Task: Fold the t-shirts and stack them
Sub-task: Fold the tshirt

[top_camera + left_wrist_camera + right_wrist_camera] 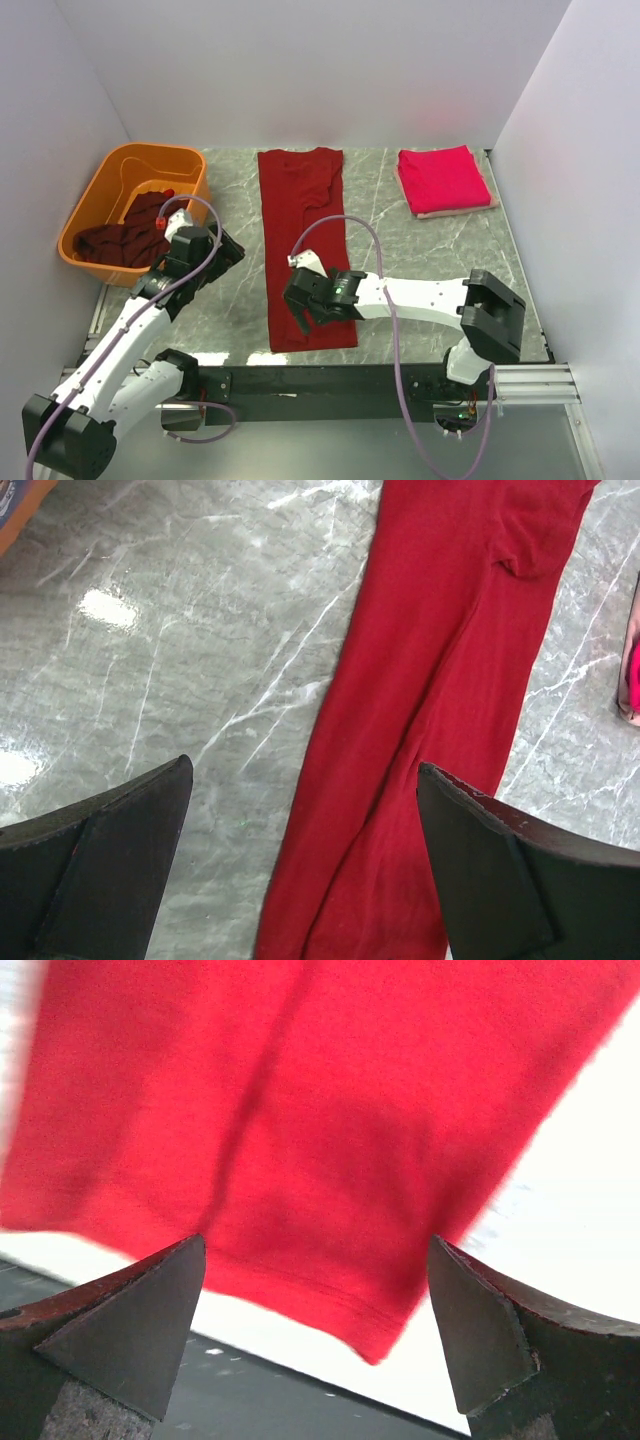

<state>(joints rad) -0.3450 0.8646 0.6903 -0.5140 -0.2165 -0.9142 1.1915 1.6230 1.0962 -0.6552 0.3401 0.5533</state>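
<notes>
A dark red t-shirt, folded lengthwise into a long narrow strip, lies down the middle of the marble table. A brighter crimson-pink t-shirt lies folded at the back right. Several dark maroon t-shirts are heaped in the orange tub. My left gripper is open and empty, left of the strip; its wrist view shows the strip beyond the open gripper. My right gripper is open just over the strip's near end; its wrist view shows the hem beyond the open gripper.
The orange tub stands at the back left, its corner showing in the left wrist view. The pink shirt's edge shows at the right of the left wrist view. White walls enclose three sides. The black front rail runs just below the strip's hem.
</notes>
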